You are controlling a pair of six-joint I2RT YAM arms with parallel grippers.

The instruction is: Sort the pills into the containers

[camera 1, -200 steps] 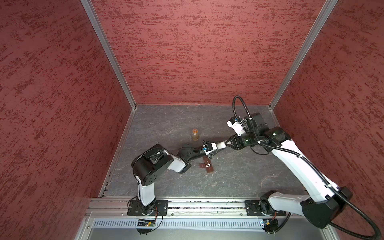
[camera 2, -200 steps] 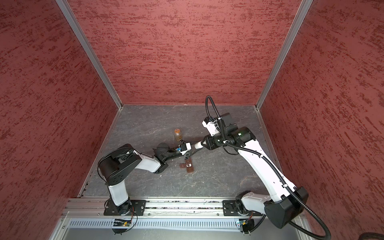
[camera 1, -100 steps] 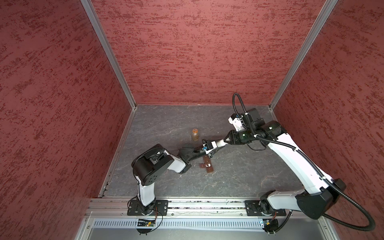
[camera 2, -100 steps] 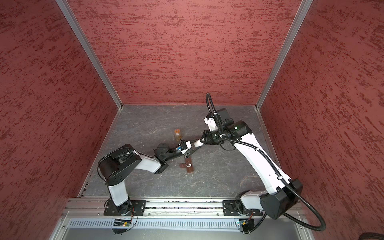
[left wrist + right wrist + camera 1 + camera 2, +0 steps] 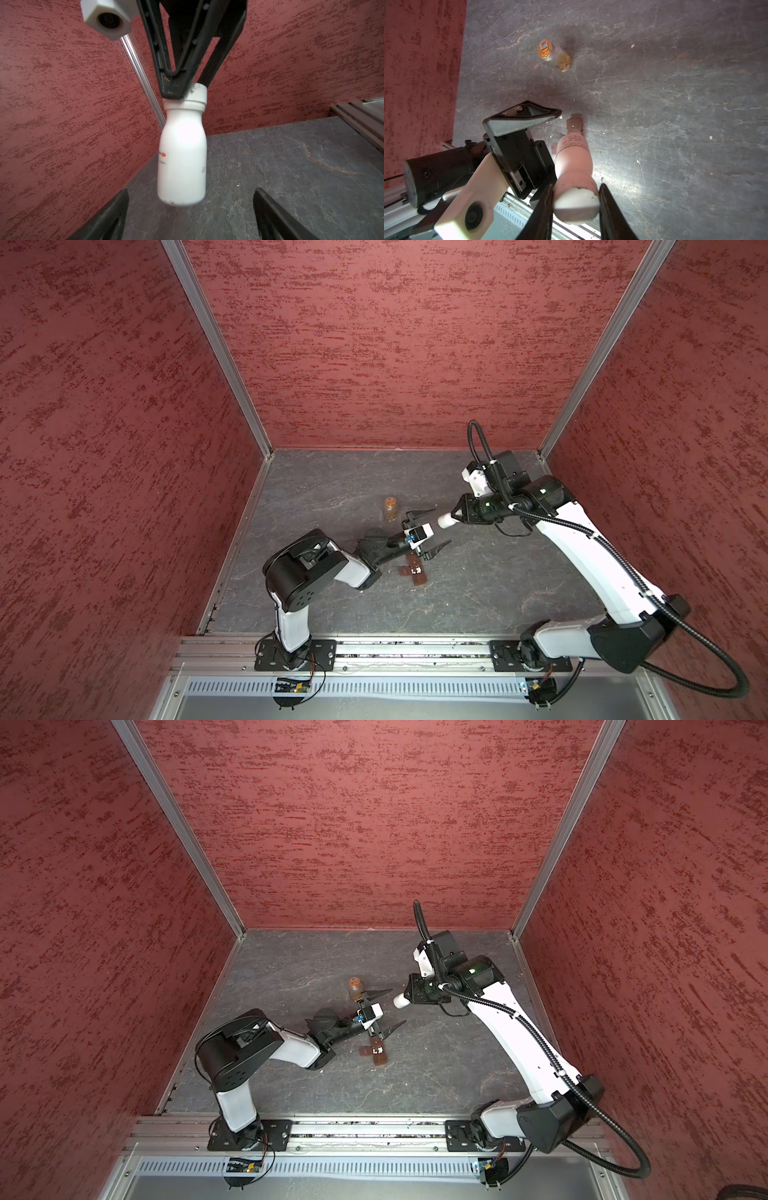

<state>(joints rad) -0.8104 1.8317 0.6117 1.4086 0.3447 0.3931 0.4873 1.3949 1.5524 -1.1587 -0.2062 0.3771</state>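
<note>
Containers [image 5: 417, 572] lie just beside empty, wide-open left pincer [image 5: 443, 526]; right pincer [image 5: 576, 187] clamps white bottle [image 5: 182, 162].

two arms, left arm [image 5: 353, 570] and right arm [image 5: 582, 551]: white link shells, black cylindrical joint housings, small green light on the right. left gripper [image 5: 443, 525]: black, tapered triangular fingers [image 5: 525, 118] with screw heads. white hexagonal wrist camera [image 5: 106, 19]. black corrugated cable [image 5: 708, 641] along the right arm. black bolted base plates [image 5: 295, 655], thin loose wires beneath.
</note>
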